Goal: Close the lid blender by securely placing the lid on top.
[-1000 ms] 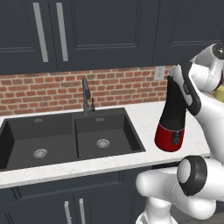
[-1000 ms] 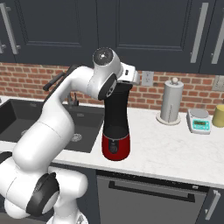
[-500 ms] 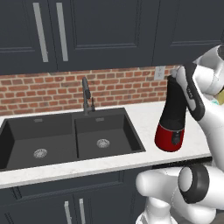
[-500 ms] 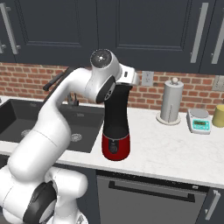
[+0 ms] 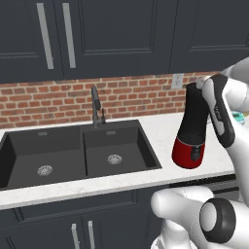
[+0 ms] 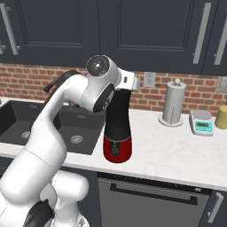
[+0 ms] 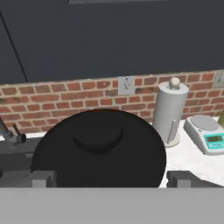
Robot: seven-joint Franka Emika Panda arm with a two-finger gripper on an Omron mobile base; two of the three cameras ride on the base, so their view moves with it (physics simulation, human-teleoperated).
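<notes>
The blender [image 5: 187, 146] stands on the white counter right of the sink, a black jar on a glossy red base [image 6: 117, 146]. In the hand view the round black lid [image 7: 98, 144] with its small knob lies close under the hand, on what looks like the jar's mouth. My gripper [image 7: 113, 179] is open, one fingertip [image 7: 43, 178] showing at the lid's left edge and the other at its right. From both base cameras my own arm covers the jar's top, so how the lid sits on it cannot be checked there.
A double black sink [image 5: 73, 155] with a faucet [image 5: 96, 104] lies left of the blender. To its right stand a paper-towel holder [image 6: 173, 103], a white scale [image 6: 201, 123] and a yellow container [image 6: 221, 116]. Dark cabinets hang above the brick wall.
The arm's upper joints have shifted slightly. The jaws stay wide and the blender has not moved.
</notes>
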